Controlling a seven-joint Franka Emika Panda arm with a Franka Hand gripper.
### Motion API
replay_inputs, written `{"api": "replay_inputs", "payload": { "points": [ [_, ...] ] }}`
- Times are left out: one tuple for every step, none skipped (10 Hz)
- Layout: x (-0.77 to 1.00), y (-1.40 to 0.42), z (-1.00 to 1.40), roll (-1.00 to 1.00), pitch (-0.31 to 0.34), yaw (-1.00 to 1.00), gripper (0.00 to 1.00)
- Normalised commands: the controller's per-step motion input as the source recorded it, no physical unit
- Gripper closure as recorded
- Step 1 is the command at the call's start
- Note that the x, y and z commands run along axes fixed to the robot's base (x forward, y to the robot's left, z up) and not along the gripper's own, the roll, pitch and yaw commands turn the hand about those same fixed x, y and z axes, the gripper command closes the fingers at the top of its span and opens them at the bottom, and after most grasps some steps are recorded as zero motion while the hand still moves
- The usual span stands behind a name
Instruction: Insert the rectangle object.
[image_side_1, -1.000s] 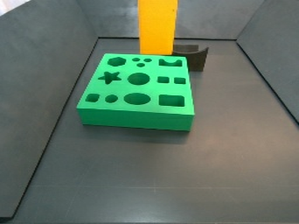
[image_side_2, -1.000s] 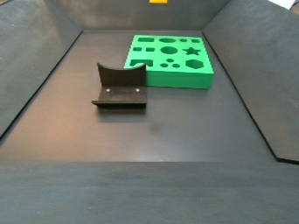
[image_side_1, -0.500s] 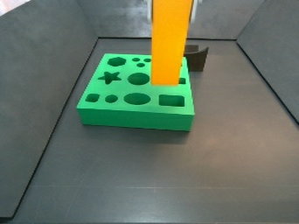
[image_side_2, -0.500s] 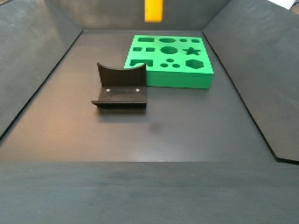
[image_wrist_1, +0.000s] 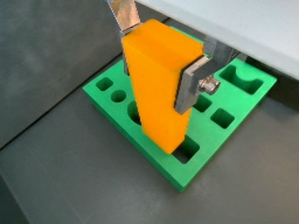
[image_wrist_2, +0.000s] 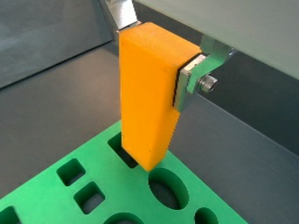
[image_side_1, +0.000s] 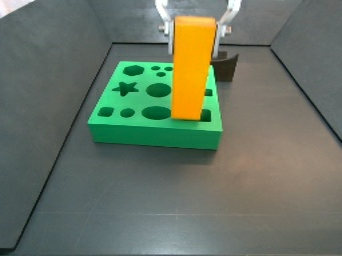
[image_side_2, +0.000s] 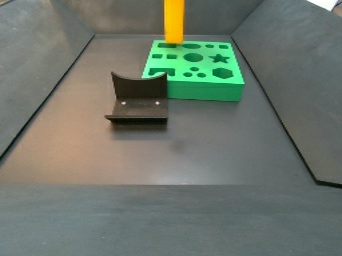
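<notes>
My gripper (image_side_1: 195, 20) is shut on the upper end of the orange rectangle object (image_side_1: 193, 68) and holds it upright. In both wrist views the silver fingers (image_wrist_1: 191, 79) (image_wrist_2: 193, 77) clamp the bar (image_wrist_1: 158, 83) (image_wrist_2: 146, 96) from two sides. The bar's lower end is at the top face of the green block (image_side_1: 134, 128), over the edge of the rectangular hole near one corner. I cannot tell whether it has gone into the hole. The bar (image_side_2: 174, 20) and the green block (image_side_2: 201, 90) also show in a side view at the far end of the bin.
The dark fixture (image_side_2: 136, 98) stands on the floor beside the green block; it shows behind the bar in a side view (image_side_1: 230, 66). Sloped grey bin walls (image_side_1: 54, 150) surround the dark floor (image_side_2: 174, 170).
The orange bar has come down from above the bin toward the green block's top face, and the gripper's fingers have come into the side view.
</notes>
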Motion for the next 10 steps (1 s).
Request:
{"api": "replay_inputs", "payload": {
  "points": [
    [0.09,0.23,-0.24,-0.32,0.031,-0.15,1.0],
    [0.04,0.31,-0.1,-0.21,0.049,-0.09,1.0],
    [0.22,0.21,-0.17,-0.12,0.08,-0.03,1.0],
    [0.13,0.09,-0.21,-0.06,0.04,0.0,1.0],
    [0.14,0.0,-0.29,-0.08,0.02,0.0,1.0],
    [0.15,-0.16,-0.33,-0.09,0.021,0.0,1.0],
    [0.15,-0.19,-0.31,-0.09,0.037,0.0,1.0],
    [0.1,-0.19,-0.28,-0.1,0.027,0.0,1.0],
    [0.13,-0.08,-0.33,-0.09,0.047,0.0,1.0],
    [0.1,0.0,-0.37,0.0,0.066,-0.01,1.0]
  ]
}}
